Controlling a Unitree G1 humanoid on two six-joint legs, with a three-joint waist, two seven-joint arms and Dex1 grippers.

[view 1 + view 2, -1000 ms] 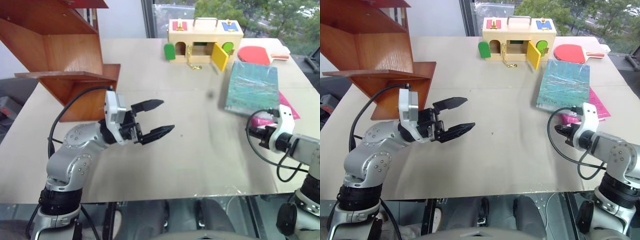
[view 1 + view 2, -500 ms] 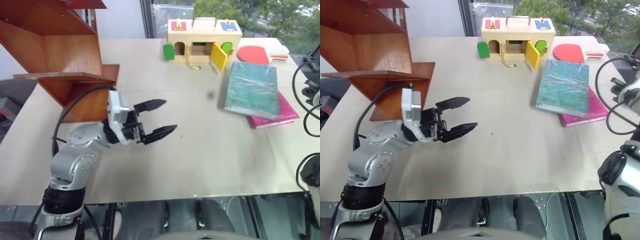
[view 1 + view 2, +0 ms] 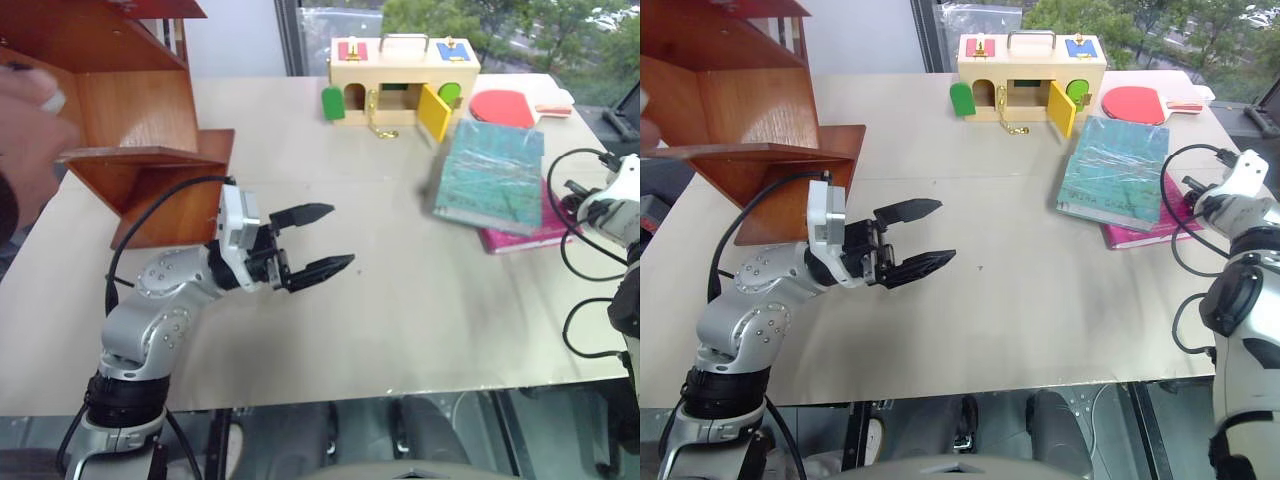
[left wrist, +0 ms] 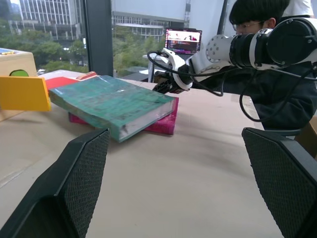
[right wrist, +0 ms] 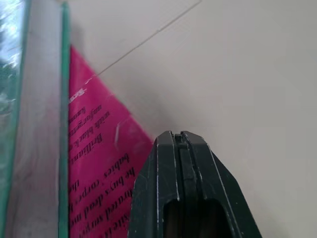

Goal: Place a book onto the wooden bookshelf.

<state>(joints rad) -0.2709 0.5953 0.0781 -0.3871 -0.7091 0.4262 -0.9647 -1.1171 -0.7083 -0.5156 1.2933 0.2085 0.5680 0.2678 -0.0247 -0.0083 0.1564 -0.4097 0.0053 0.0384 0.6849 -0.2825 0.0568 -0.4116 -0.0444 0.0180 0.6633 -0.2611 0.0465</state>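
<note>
Two books are seen on the table [image 3: 400,330], stacked at its right side: one teal-green book [image 3: 492,176] lies flat on top, and one magenta-pink book [image 3: 525,236] lies beneath it, its near and right edges showing. One wooden bookshelf [image 3: 130,110] is seen at the far left, with stepped reddish-brown boards. One pale wooden box [image 3: 403,78] with coloured doors is placed at the far edge, and one red paddle [image 3: 508,106] lies to its right.

Two grippers are counted. The left gripper [image 3: 322,241] is held above the table near the shelf, its two black fingers spread wide and empty, pointed toward the right. The right gripper [image 5: 181,148] is seen just beside the right edge of the books, over the pink cover's corner, its fingers pressed together with nothing between them.

A person's hand [image 3: 25,140], blurred, is seen at the left by the shelf; a seated person [image 4: 267,74] is seen beyond the table.
</note>
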